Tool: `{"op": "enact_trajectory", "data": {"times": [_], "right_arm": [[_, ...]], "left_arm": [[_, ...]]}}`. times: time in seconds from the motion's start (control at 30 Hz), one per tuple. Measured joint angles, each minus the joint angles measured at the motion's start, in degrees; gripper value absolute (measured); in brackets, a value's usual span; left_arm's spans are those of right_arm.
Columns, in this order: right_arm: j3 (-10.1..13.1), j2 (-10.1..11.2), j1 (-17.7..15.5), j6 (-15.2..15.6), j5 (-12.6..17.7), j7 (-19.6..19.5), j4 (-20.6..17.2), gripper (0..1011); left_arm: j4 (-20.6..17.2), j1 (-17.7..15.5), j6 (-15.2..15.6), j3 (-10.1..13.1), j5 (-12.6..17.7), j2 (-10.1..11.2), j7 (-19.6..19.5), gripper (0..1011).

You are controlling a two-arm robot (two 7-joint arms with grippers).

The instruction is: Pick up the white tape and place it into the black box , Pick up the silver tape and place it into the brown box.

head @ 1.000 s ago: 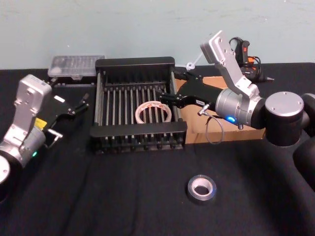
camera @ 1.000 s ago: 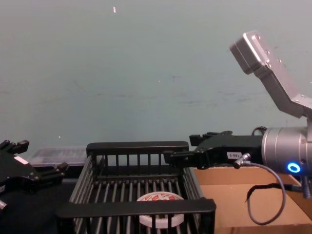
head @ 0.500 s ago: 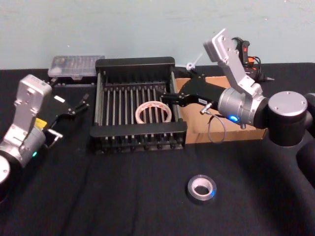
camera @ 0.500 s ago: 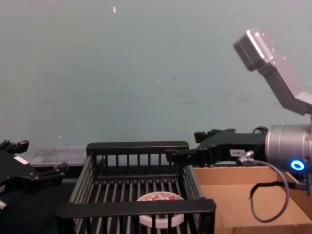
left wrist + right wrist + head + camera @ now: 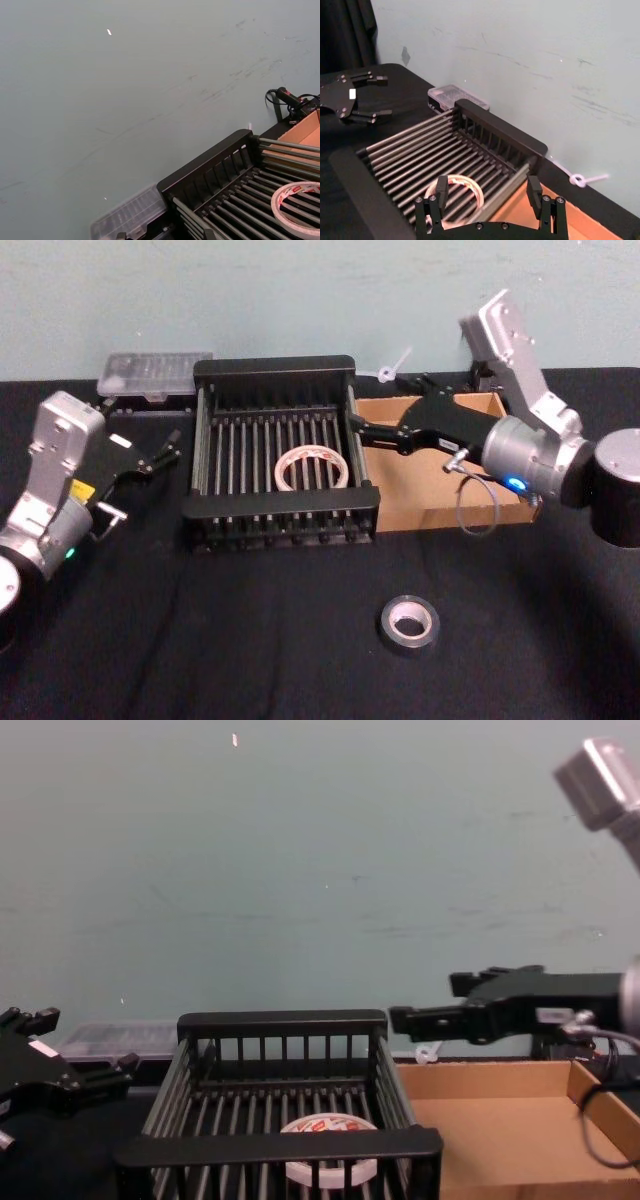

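On the black desk (image 5: pixel 250 640), the white tape (image 5: pixel 312 468) is seen lying inside the black box (image 5: pixel 275 368), so half is judged done. The silver tape (image 5: pixel 409 624) is left on the desk, the brown box (image 5: pixel 440 505) unfilled. The right claw (image 5: pixel 362 431) is held wide and empty above the boxes; the left claw (image 5: pixel 172 447) is parked, spread

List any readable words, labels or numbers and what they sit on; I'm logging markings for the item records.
None can be read.
The white tape in the black box: red print on its top face, too blurred to read.
Right gripper: small white label on its body, too small to read.
Left gripper: white patch and yellow sticker, illegible.
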Motion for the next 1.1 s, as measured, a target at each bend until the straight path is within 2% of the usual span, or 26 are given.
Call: {"op": "enact_trajectory", "data": {"times": [0.13,0.2,0.53,0.67,1.1], "right_arm": [[1.00,2.60,-2.00,0.67,0.86,0.40,-3.04,1000],[1.78,4.70,-3.68,1.18,1.57,0.77,-5.26,1000],[4.12,10.44,-9.38,3.36,4.37,1.12,-11.10,1000],[4.84,12.64,-11.52,5.34,6.48,1.70,-12.68,1000],[4.35,18.05,-15.61,8.34,10.15,3.68,-16.26,1000]], "left_arm": [[0.00,0.00,0.00,0.00,0.00,0.00,0.00,1001],[0.00,0.00,0.00,0.00,0.00,0.00,0.00,1001],[0.00,0.00,0.00,0.00,0.00,0.00,0.00,1001],[0.00,0.00,0.00,0.00,0.00,0.00,0.00,1001],[0.00,0.00,0.00,0.00,0.00,0.00,0.00,1001]]}}
